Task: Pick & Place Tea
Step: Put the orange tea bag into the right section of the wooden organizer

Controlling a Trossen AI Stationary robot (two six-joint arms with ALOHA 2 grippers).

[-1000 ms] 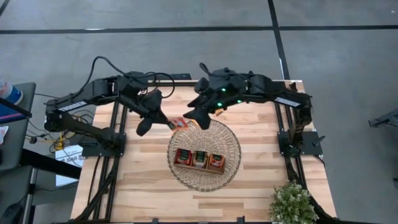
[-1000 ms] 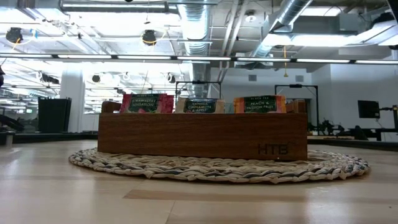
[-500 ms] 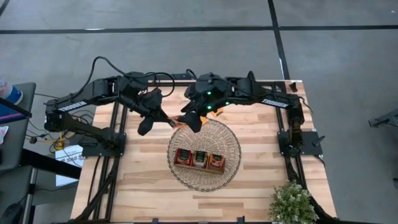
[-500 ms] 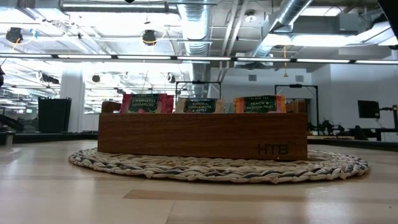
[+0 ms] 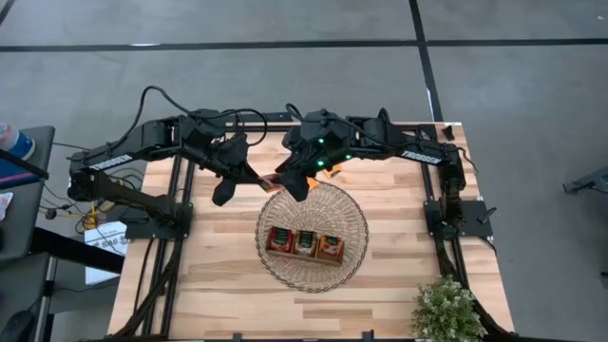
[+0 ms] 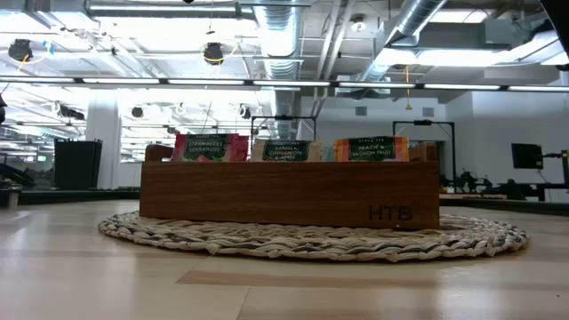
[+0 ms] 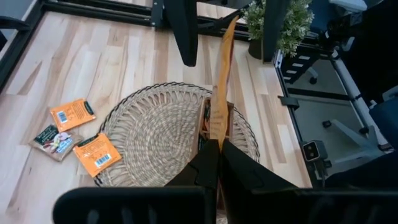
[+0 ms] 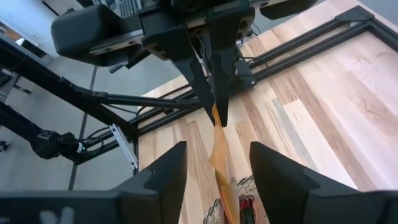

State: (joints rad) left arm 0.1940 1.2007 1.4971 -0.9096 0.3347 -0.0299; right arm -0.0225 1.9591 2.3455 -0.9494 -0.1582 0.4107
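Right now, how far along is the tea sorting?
Done: sachets stand in all three compartments of the wooden tray in the wicker basket. In hand: the left gripper is shut on an orange sachet, with the right gripper's open fingers either side of it, not touching. Left: three loose sachets on the table beside the basket.

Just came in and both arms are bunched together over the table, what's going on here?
It is a handover in mid-air. The left gripper is shut on an orange tea sachet, holding it above the far edge of the wicker basket. The right gripper has its open fingers on either side of the sachet, not yet clamped. The wooden tray in the basket already holds upright sachets, and three more lie loose on the table.
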